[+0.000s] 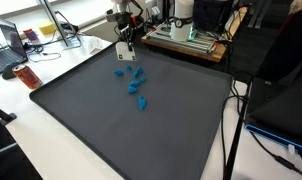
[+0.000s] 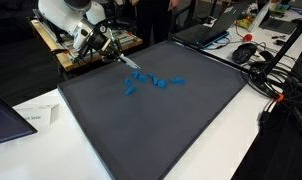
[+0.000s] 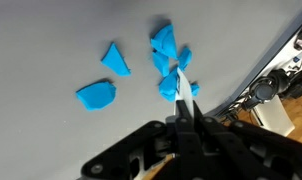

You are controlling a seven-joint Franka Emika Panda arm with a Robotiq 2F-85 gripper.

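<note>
A dark mat [image 1: 111, 130] covers the white table [image 1: 41, 140]. At the far left stand a laptop [image 1: 9, 40] and a red thing [image 1: 26, 73], perhaps a bottle. Cables [image 1: 234, 110] trail down the right edge.

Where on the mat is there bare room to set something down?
Bare: the near half of the mat, from the blue pieces to its front edge, and the strips either side of them. Crowded: the far end, where the shut fingers hang over the pieces.
</note>
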